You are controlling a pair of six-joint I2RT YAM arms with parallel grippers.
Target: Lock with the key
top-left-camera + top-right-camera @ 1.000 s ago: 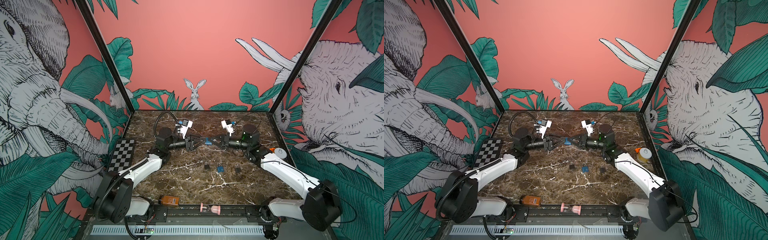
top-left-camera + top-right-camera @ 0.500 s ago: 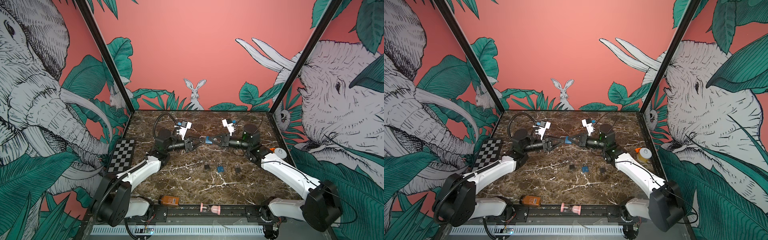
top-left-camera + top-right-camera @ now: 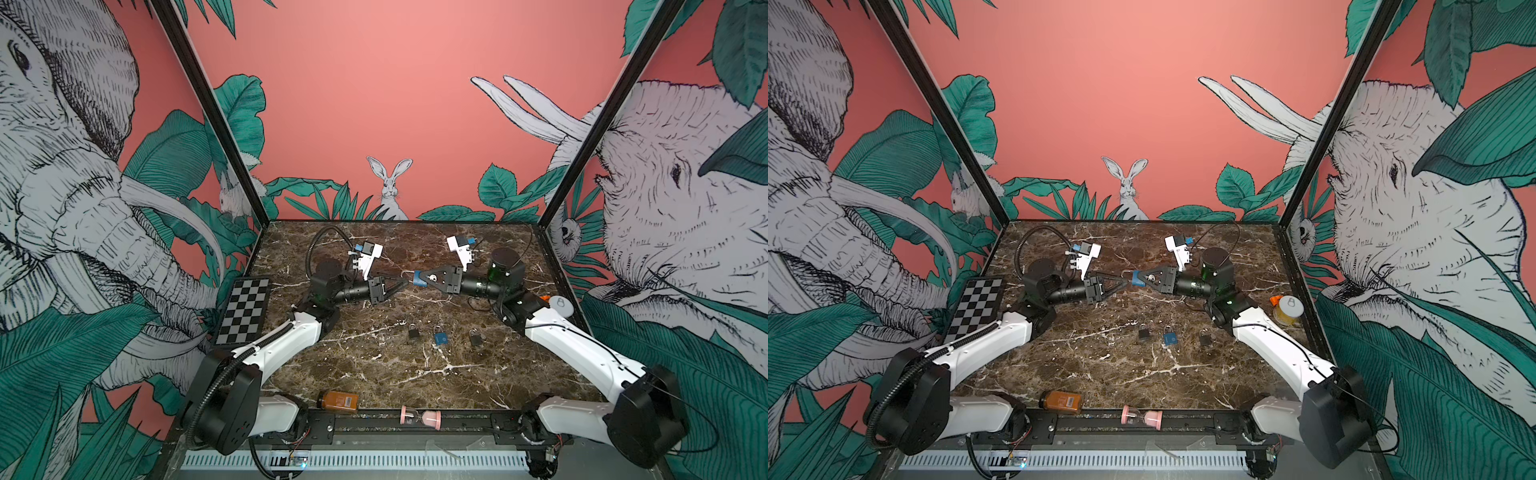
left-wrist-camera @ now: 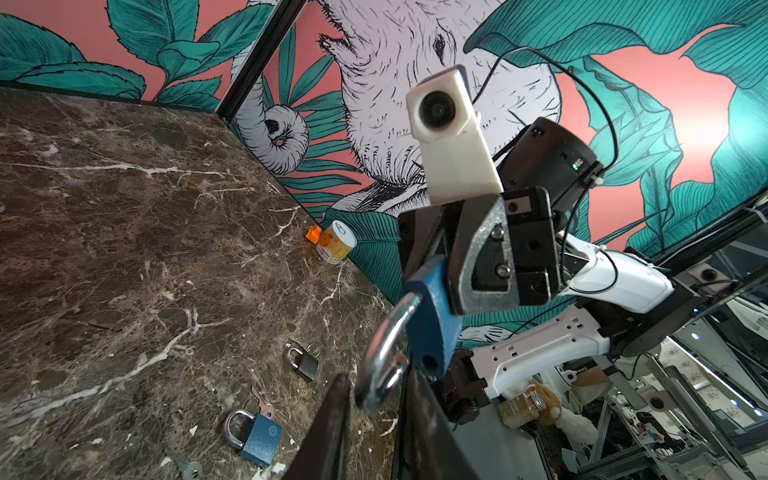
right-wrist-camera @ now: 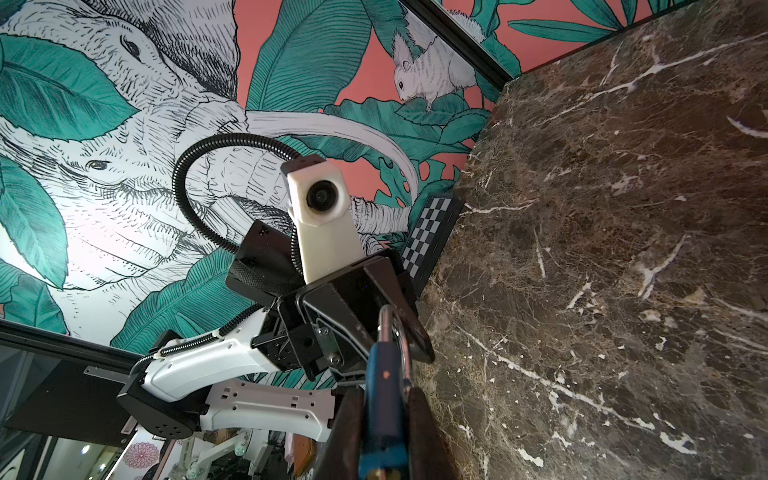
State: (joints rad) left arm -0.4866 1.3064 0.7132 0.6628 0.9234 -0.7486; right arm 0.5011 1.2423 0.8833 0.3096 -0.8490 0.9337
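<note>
1. Left wrist view: the right gripper (image 4: 428, 286) clamps the blue metal padlock (image 4: 430, 320), raised above the brown marble tabletop (image 4: 124, 208).
2. The left gripper (image 4: 376, 378) straddles its silver shackle (image 4: 386, 332); pinching or not, I cannot tell.

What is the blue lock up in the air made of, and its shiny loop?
The blue padlock body: probably painted metal, with a matte blue coat and hard edges. Its loop: bare polished metal, likely steel; it is silvery and mirrors light.

The right claw (image 4: 436, 286) grips a blue padlock (image 4: 430, 332) by its body. Its open silver shackle (image 4: 382, 353) sits between the fingers of the left claw (image 4: 376, 382). A black padlock (image 4: 303, 362) lies on the tabletop (image 4: 124, 228).
</note>
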